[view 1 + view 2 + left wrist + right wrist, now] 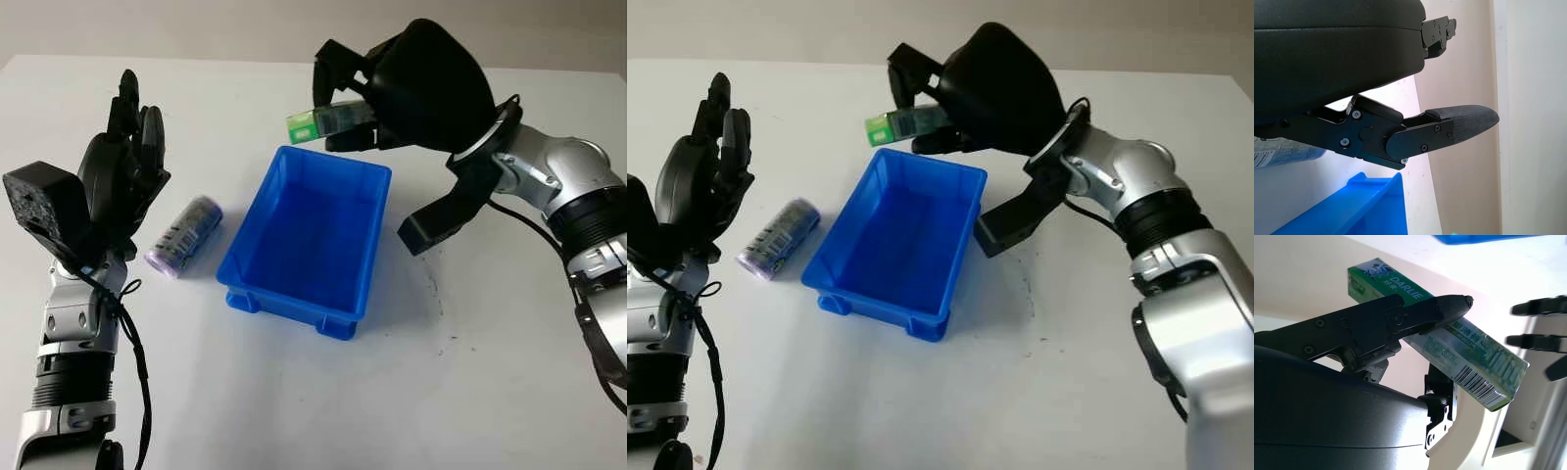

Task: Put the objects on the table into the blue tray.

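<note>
Left eye view: right hand (343, 113) clamps a green toothpaste box (318, 121) above the blue tray's (367, 284) far rim, seemingly poised to drop it in, while the open left hand (122, 176) waits beside a purple bottle (183, 236) lying on the bench (294, 392)

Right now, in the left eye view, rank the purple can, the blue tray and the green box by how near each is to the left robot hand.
From the left robot hand, raised at the table's left side:
1. Purple can, lying on its side just right of it.
2. Blue tray, mid-table, past the can.
3. Green box, farthest, gripped by the right robot hand above the tray's far rim.
</note>
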